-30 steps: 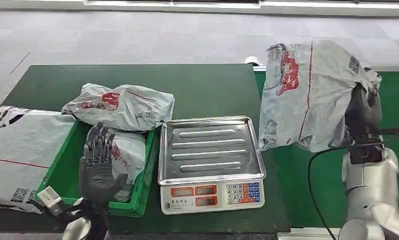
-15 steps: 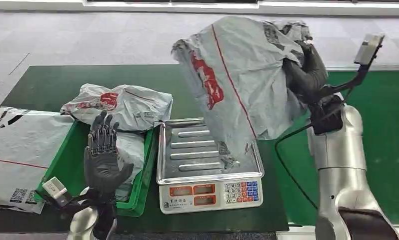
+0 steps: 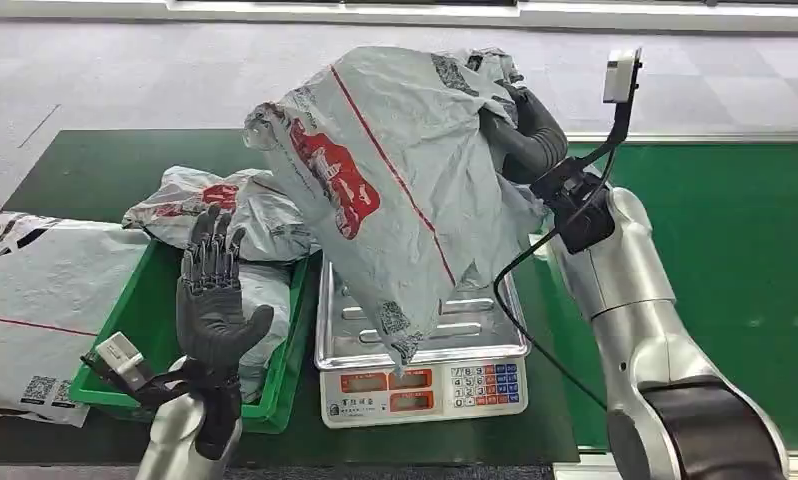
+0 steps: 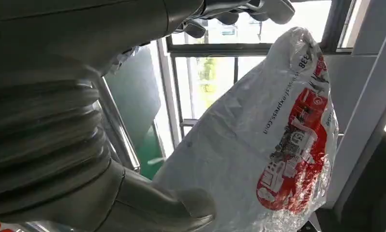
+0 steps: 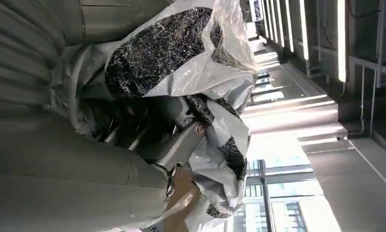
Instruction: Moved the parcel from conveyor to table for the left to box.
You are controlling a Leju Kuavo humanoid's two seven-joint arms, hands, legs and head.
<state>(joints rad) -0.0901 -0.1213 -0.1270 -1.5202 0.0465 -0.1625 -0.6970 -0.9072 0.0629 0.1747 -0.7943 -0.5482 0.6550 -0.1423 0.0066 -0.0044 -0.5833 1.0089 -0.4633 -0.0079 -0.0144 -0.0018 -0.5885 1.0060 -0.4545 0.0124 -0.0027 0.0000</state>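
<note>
The parcel [image 3: 395, 190], a soft, crinkled grey poly mailer with red print and a thin red stripe, looks light and floppy, so a bunched top edge seems the surest place to grip it. It hangs above the scale [image 3: 422, 340], its lower corner near the steel tray, bunched top clamped in the right robot hand [image 3: 515, 115]. Left of the scale, the left robot hand [image 3: 211, 300] is raised with fingers apart, empty, over the green bin [image 3: 140, 345].

Parcel [image 3: 395, 190] hangs over the scale [image 3: 420, 345], blocking its tray. Green bin [image 3: 140, 345] is only partly filled with bags [image 3: 245, 215]. Green belt [image 3: 745, 250] to the right is bare.
</note>
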